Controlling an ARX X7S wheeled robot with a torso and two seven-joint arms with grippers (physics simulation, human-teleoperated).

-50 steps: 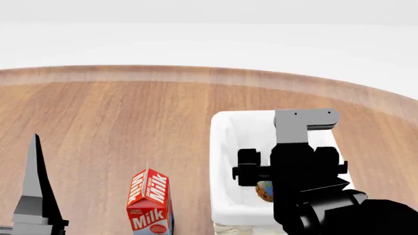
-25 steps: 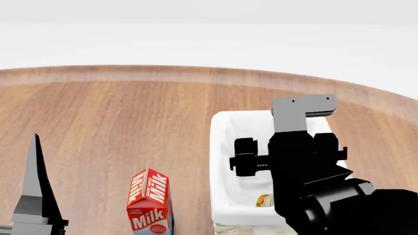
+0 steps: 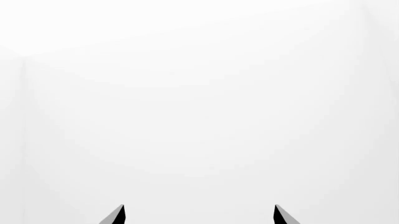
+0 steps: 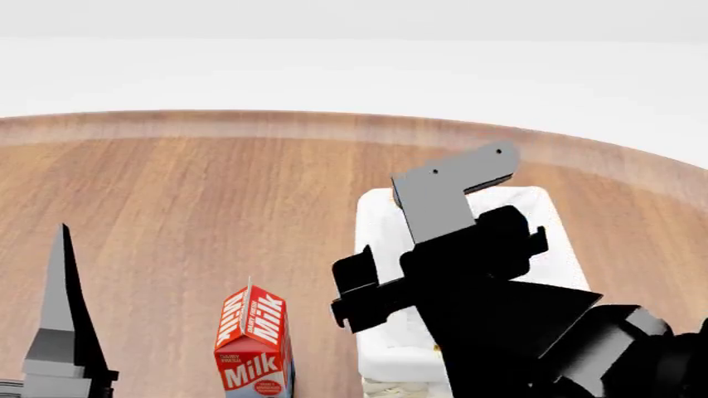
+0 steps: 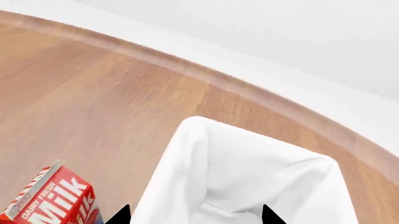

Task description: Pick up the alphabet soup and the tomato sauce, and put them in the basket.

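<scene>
The white basket (image 4: 376, 249) stands on the wooden table at the right, and its white liner (image 5: 249, 172) fills the lower right part of the right wrist view. Above it hangs my right gripper (image 4: 443, 265), tilted over to the left. Its two black fingertips (image 5: 121, 215) stand wide apart with nothing between them. The arm covers most of the basket's inside, so the alphabet soup is hidden. The tomato sauce is out of view. My left gripper (image 4: 61, 332) is low at the left edge, and its fingertips (image 3: 118, 214) are apart against plain white.
A red and white milk carton (image 4: 254, 340) stands upright just left of the basket, also visible as the carton (image 5: 53, 200) in the right wrist view. The round table's far edge (image 4: 332, 120) curves across the back.
My right arm has risen and rolled to the left over the basket. The can seen lying in the basket under it earlier is now covered by the arm. The left arm has stayed put.
</scene>
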